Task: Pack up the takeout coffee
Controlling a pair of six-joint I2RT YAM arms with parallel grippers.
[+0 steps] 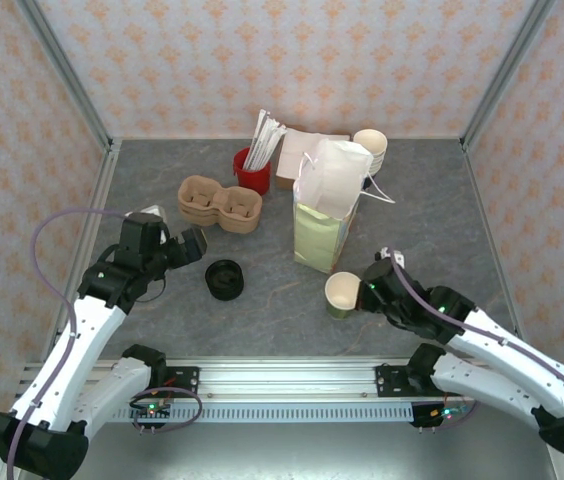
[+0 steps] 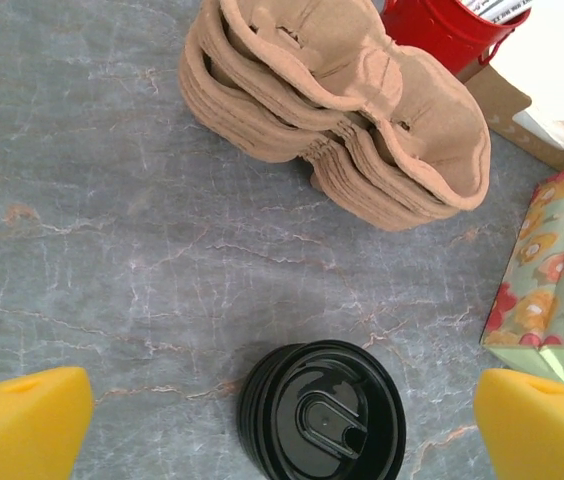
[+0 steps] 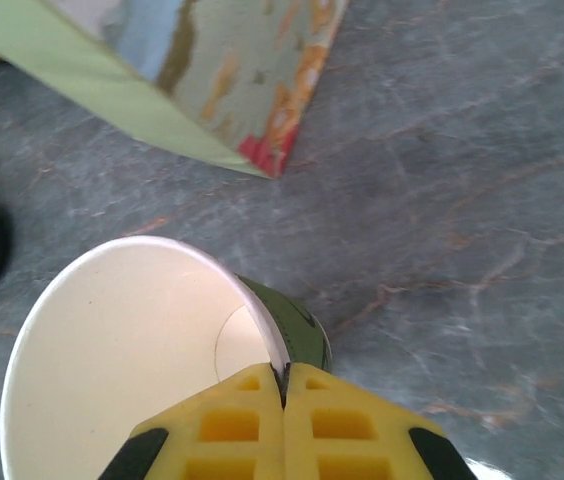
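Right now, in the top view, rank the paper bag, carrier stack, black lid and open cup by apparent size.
1. paper bag
2. carrier stack
3. black lid and open cup: too alike to rank

Bright, even light across our views.
We see faint, soft shadows on the grey table [image 1: 442,230] beside the paper bag [image 1: 322,238]; close up, the right gripper [image 3: 284,378] looks slightly soft.
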